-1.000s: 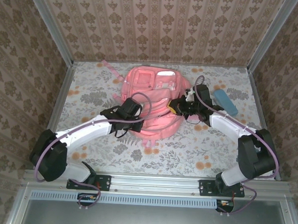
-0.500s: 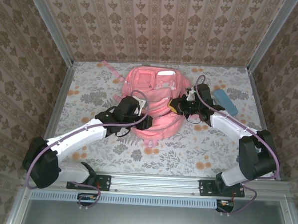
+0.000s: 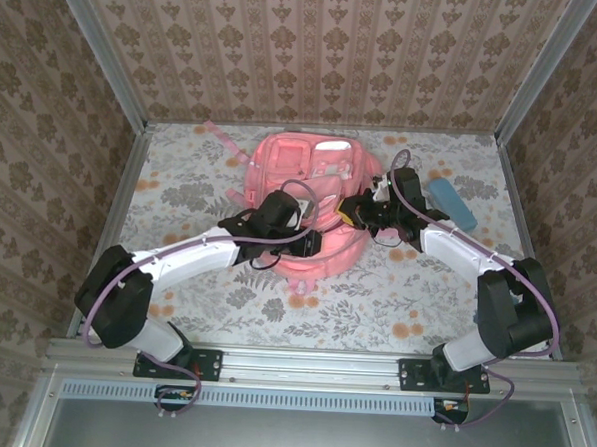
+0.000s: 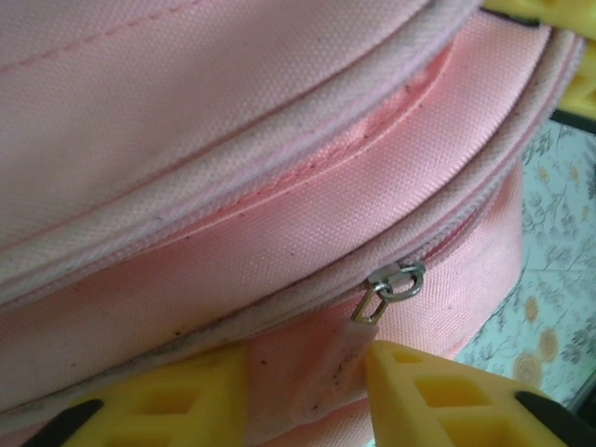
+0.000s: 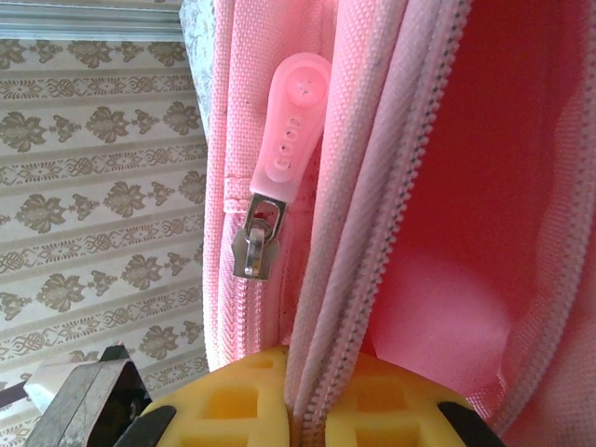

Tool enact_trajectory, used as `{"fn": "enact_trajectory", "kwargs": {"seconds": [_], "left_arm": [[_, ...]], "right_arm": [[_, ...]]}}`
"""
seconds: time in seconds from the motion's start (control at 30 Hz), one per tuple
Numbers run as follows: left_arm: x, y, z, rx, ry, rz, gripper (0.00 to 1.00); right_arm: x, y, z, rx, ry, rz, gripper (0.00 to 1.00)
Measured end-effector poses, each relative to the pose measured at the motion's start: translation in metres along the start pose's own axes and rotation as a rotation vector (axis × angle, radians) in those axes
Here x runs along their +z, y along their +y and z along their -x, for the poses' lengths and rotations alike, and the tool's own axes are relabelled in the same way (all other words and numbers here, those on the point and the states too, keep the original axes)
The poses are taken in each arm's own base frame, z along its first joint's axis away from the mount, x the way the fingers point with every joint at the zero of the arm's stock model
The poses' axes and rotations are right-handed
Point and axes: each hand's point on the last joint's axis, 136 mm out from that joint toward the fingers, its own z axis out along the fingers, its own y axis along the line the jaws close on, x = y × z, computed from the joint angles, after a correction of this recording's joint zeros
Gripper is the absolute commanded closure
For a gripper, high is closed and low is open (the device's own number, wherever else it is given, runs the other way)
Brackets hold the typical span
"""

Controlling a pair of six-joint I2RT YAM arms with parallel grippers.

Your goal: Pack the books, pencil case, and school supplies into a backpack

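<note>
My left gripper (image 4: 307,382) has its yellow fingers part-way spread at the near side of the backpack (image 3: 307,164). A soft, translucent pink zipper pull (image 4: 328,368) lies between them; whether they press on it I cannot tell. The pull hangs from a small metal ring (image 4: 399,277) on a closed zip. My right gripper (image 5: 296,396) is pressed together on the backpack's zip edge at its right side, and past that edge smooth pink lining shows. Beside it a rounded rubbery pull tab (image 5: 291,121) hangs on a metal slider (image 5: 253,240). The backpack is woven pink fabric and lies mid-way across the floral table (image 3: 180,187). The light blue, round-ended pencil case (image 3: 452,204) lies just beyond my right arm.
</note>
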Motion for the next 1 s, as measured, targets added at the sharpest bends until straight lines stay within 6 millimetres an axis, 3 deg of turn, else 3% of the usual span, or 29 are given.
{"fn": "enact_trajectory", "kwargs": {"seconds": [0.13, 0.3, 0.63, 0.8, 1.0], "left_arm": [[0.000, -0.003, 0.001, -0.010, 0.000, -0.014, 0.81], [0.000, -0.012, -0.001, 0.007, 0.003, -0.042, 1.00], [-0.003, -0.020, 0.002, 0.054, -0.016, -0.053, 1.00], [-0.006, -0.039, 0.016, 0.103, -0.066, -0.096, 1.00], [-0.006, -0.039, 0.018, 0.121, -0.077, -0.088, 1.00]], "right_arm": [[0.001, 0.001, -0.001, 0.003, 0.000, 0.004, 0.99], [0.003, 0.001, -0.003, 0.003, 0.009, 0.002, 0.99], [0.006, 0.003, -0.007, -0.005, 0.008, 0.000, 1.00], [0.012, 0.008, -0.016, -0.020, 0.027, 0.011, 1.00], [0.013, 0.010, -0.017, -0.024, 0.026, 0.017, 1.00]]}}
